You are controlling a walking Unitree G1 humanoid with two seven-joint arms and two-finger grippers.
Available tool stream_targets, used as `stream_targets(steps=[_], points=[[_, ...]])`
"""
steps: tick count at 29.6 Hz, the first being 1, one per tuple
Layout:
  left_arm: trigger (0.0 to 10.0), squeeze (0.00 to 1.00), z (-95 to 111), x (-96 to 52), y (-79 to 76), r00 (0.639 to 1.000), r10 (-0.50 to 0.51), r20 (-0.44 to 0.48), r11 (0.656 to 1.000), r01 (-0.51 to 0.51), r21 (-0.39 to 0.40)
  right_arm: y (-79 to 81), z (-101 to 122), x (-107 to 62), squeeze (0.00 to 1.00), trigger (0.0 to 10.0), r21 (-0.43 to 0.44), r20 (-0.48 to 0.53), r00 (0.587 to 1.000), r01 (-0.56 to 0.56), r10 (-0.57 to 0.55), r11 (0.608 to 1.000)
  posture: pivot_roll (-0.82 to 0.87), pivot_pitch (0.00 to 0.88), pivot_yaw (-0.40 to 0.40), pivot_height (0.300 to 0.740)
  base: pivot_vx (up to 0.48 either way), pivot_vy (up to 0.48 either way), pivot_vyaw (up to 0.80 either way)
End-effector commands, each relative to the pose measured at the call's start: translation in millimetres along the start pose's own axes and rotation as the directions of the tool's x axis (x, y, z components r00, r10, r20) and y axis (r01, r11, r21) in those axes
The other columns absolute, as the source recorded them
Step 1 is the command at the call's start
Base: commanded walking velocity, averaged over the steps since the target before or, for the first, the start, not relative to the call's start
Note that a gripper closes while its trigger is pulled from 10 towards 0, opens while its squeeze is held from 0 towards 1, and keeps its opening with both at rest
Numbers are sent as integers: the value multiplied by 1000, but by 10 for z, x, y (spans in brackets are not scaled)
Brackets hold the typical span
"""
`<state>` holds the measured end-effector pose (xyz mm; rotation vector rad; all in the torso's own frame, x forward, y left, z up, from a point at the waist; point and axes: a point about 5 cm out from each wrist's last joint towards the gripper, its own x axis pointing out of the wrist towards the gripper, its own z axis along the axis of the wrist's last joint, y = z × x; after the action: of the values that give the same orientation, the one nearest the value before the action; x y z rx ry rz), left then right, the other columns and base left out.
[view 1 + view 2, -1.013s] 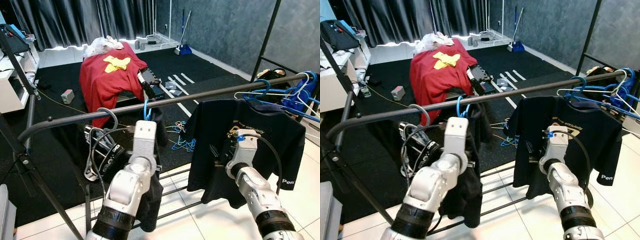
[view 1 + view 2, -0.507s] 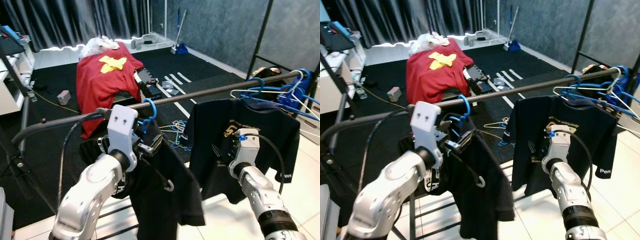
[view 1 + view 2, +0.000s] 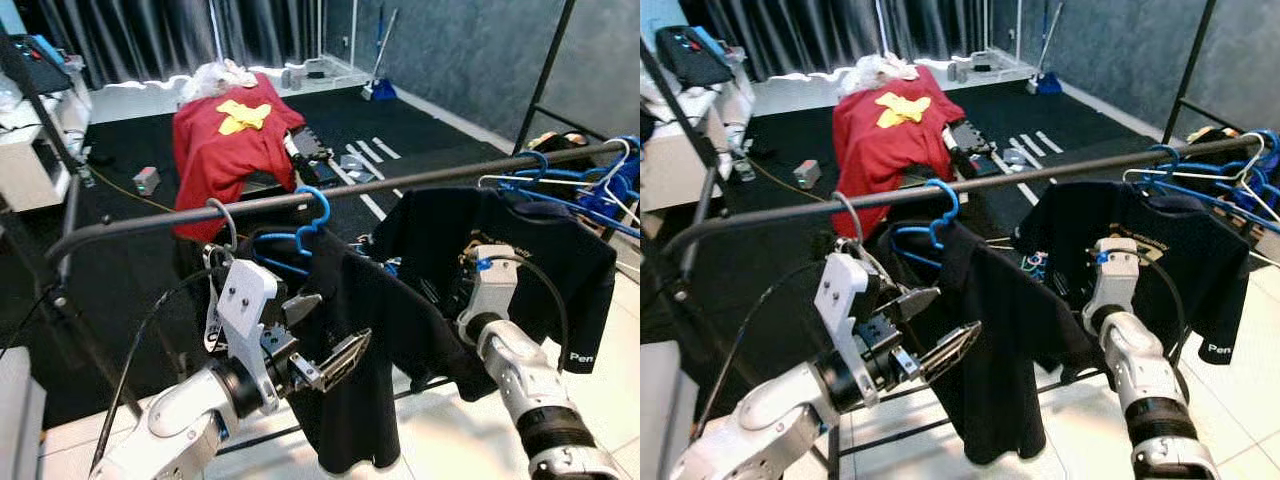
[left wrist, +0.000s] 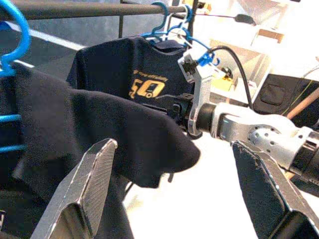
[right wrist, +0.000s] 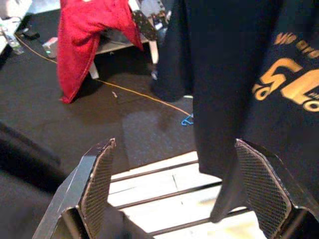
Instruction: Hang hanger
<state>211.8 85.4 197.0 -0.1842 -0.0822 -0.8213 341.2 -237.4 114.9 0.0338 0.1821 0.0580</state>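
The left gripper (image 3: 318, 335) has let go and drawn back toward the robot since half a second ago, when it sat up against the rail by the hook; its jaws now stand spread and empty, below and in front of the rail (image 3: 180, 215); the blue hanger (image 3: 300, 225) is hooked over that rail on its own, the black shirt (image 3: 375, 330) draped from it. By my reading the hanging itself is done — what is left is to clear the arm without brushing the cloth.

The right gripper (image 5: 184, 191) is low beside the second black shirt (image 3: 540, 250), jaws wide apart with nothing between them; that shirt, with a gold print on its chest, hangs further along the rail toward the robot's right, next to a cluster of bare blue hangers (image 3: 590, 180).

The rail is a thin dark metal tube, smooth and round; the hanger is slim blue stuff — plastic or coated wire, I cannot tell which — with a curled hook; the shirt is limp matt fabric, one sleeve swung out toward the right arm, so it looks unsettled and could sway. The fingers (image 4: 79, 199) have flat pads with a fine gridded texture. Behind, a red cloth (image 3: 225, 145) lies slumped over some furniture on the dark floor.
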Motion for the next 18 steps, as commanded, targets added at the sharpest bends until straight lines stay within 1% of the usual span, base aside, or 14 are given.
stream_targets(steps=[1,2,4,5,6,7,8,9,10,11,12,14,15,18], points=[[10000,0,8,-22,-10,1000,-8,13,1000,8,-7,-31,42,2,0,10000,-10,19,1000,1,-1,1000,-154,0,-20,740,-394,0,0],[10000,0,5,-26,65,999,32,23,999,-32,-7,-75,125,5,0,10000,-28,39,999,-8,9,1000,-162,0,-22,740,-394,0,0],[10000,0,5,-26,65,999,32,23,999,-32,-7,-75,125,5,0,10000,-28,39,999,-8,9,1000,-162,0,-22,740,-394,0,0],[10000,0,-6,-31,139,997,75,25,997,-75,0,-108,183,5,0,10000,-44,53,998,-12,14,999,-162,0,-23,740,-371,0,0],[10000,0,-39,-26,317,980,199,11,980,-199,17,-121,234,4,0,10000,-55,70,997,-23,27,998,-161,0,-23,740,0,0,0],[10000,0,-39,-26,317,980,199,11,980,-199,17,-121,234,4,0,10000,-55,70,997,-23,27,998,-161,0,-23,740,0,0,0],[10000,0,-75,-32,482,948,319,-6,947,-318,49,-127,275,3,0,10000,-77,82,996,-28,34,997,-161,0,-24,740,0,0,0],[10000,0,-75,-32,482,948,319,-6,947,-318,49,-127,275,3,0,10000,-77,82,996,-28,34,997,-161,0,-24,740,0,0,0],[10000,0,-92,-39,606,910,413,-13,908,-411,76,-127,311,2,0,10000,-92,95,995,-30,38,995,-163,0,-25,740,0,-428,0],[10000,0,-92,-39,606,910,413,-13,908,-411,76,-127,311,2,0,10000,-92,95,995,-30,38,995,-163,0,-25,740,0,-428,0],[10000,0,-99,-48,673,885,465,-15,882,-462,92,-128,333,0,0,10000,-101,103,994,-30,41,994,-162,0,-25,740,244,-412,775],[10000,0,-99,-48,673,885,465,-15,882,-462,92,-128,333,0,0,10000,-101,103,994,-30,41,994,-162,0,-25,740,244,-412,775],[10000,0,-89,-31,694,878,479,-8,875,-477,81,-129,371,1,0,10000,-115,113,992,-34,47,993,-160,0,-28,740,244,-409,775],[10000,0,-80,-3,695,880,474,1,878,-473,66,-142,416,4,0,10000,-123,125,991,-34,49,992,-162,0,-30,740,245,-409,775]])
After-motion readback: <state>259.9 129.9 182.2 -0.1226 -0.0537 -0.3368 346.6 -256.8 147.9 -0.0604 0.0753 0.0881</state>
